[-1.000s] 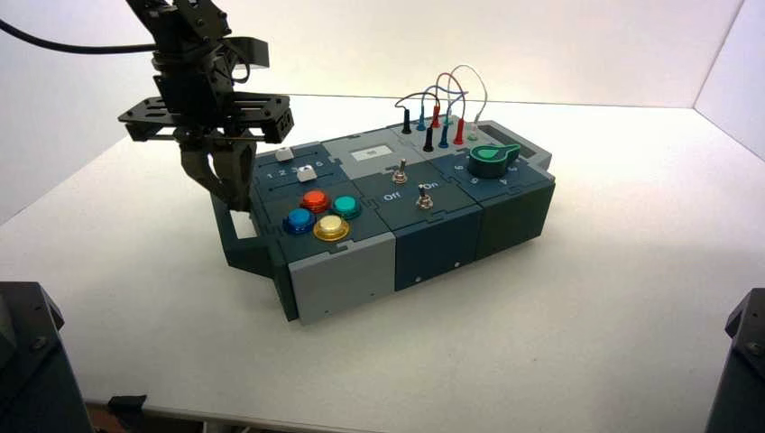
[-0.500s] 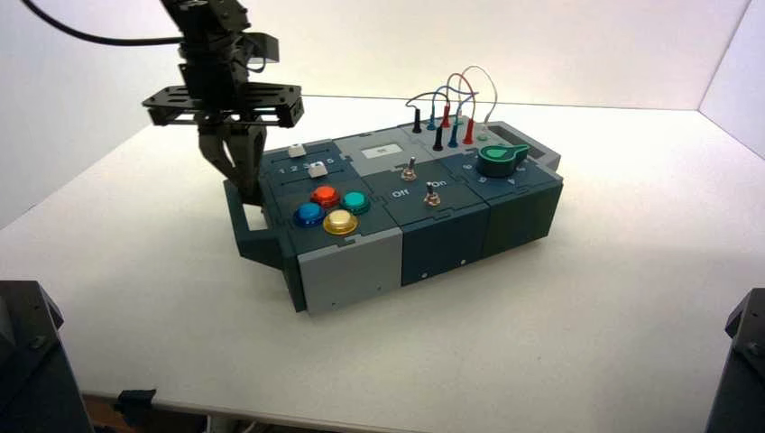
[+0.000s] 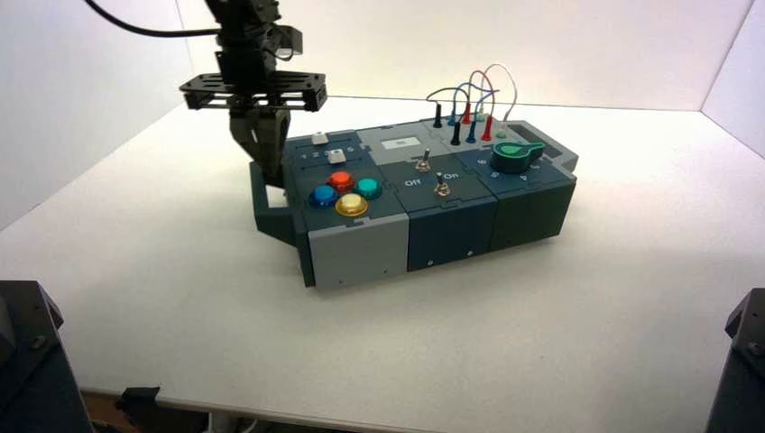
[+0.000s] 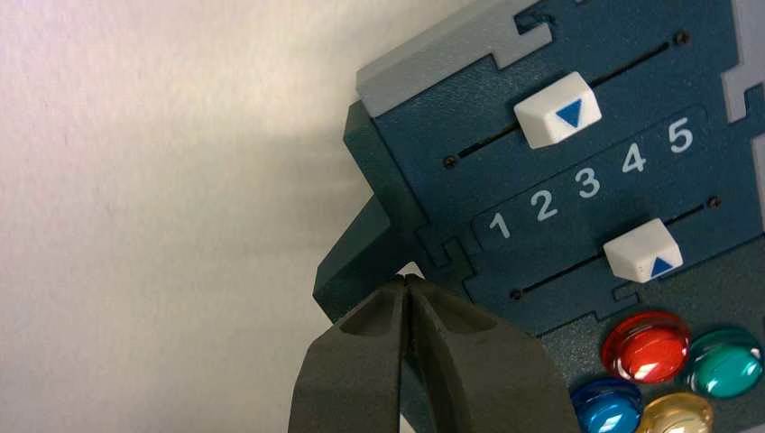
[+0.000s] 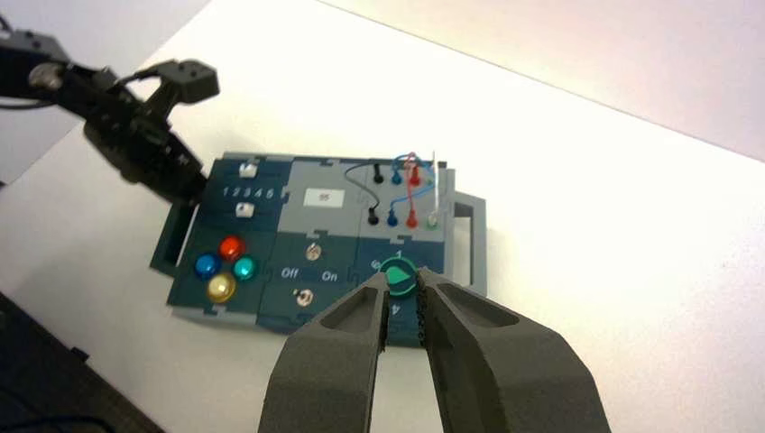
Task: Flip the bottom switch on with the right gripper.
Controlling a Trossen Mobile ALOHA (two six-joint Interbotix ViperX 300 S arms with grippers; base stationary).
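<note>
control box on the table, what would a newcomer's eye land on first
Probably the four bright buttons, red, blue, teal and yellow, clustered near the box's left end. Next, perhaps, the looping wires at the far right, and the big green knob nearer on that side. The black left pincer also stands out, down by the box's left handle.

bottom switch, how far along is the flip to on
The flip doesn't look done: the bottom switch seems tipped toward Off. In hand: the left claw, shut, is at the box's left handle; the open right claw is away from the switch. Left: bring the right claw over and flip it.
</note>
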